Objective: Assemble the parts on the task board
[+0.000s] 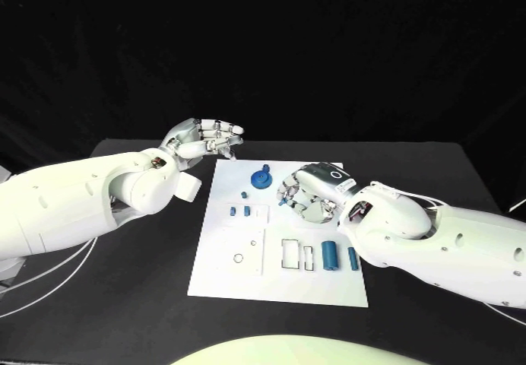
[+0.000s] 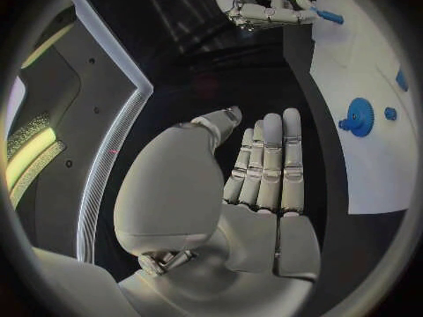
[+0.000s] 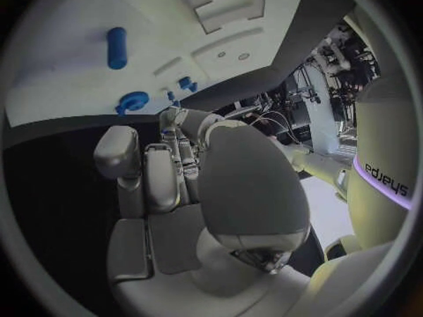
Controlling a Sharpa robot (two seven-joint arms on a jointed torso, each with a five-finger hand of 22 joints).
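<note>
Fingers (image 1: 225, 135) of my left hand (image 1: 206, 138) hang bent and empty over the desk (image 1: 131, 304), just off the far left corner of the task board (image 1: 225, 281). My right hand (image 1: 312, 188) sits over the board's far half, pinching a small blue peg (image 1: 287, 202). The blue gear (image 1: 261, 179) lies near it, one small blue bit lies loose, two stand in their slots, and two blue cylinders (image 1: 330, 253) lie flat by the open slots (image 1: 290, 253). I judge this an early stage, with most parts unseated.

Left wrist: my fingers (image 2: 268, 162) are straight, side by side, holding nothing. The right hand (image 2: 260, 7) pinches the peg (image 2: 328, 15).

Right wrist: my fingers (image 3: 163, 169) curl in, and I can't tell the grip from this angle. The gear (image 3: 132, 103) lies on the board.
</note>
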